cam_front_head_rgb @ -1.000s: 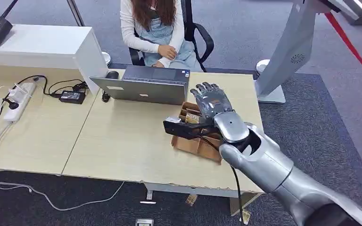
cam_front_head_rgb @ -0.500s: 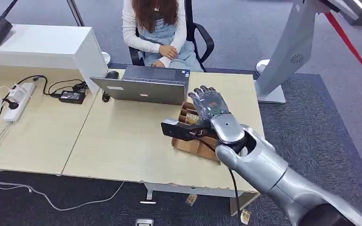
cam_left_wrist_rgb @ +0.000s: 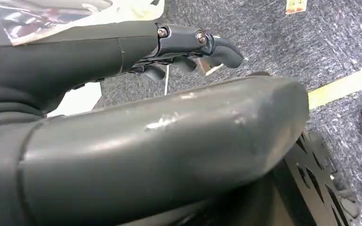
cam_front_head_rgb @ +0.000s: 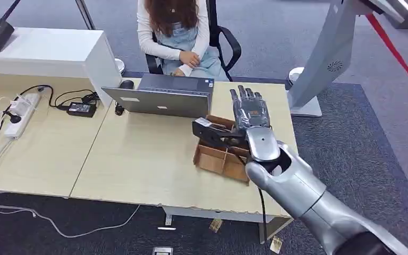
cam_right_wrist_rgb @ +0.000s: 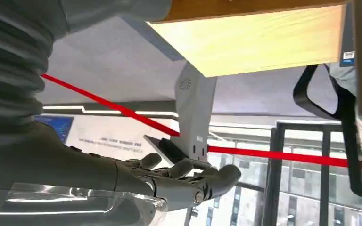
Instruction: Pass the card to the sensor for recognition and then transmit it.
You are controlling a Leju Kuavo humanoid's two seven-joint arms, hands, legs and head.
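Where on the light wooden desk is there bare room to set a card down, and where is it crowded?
A wide bare patch of the light wooden desk lies between the grey laptop, the brown cardboard divider box and the near edge. A narrower strip runs by the right edge. It is crowded at the box, where the right hand hovers, and on the left by the white power strip.

An office: desk [cam_front_head_rgb: 138, 159], laptop [cam_front_head_rgb: 162, 95], person [cam_front_head_rgb: 178, 32] in swivel chair [cam_front_head_rgb: 228, 45].

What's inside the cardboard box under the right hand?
The cardboard box has brown dividers, and its near compartments look empty. The right hand and the dark thing at its thumb cover the far compartments, so any card there cannot be seen.
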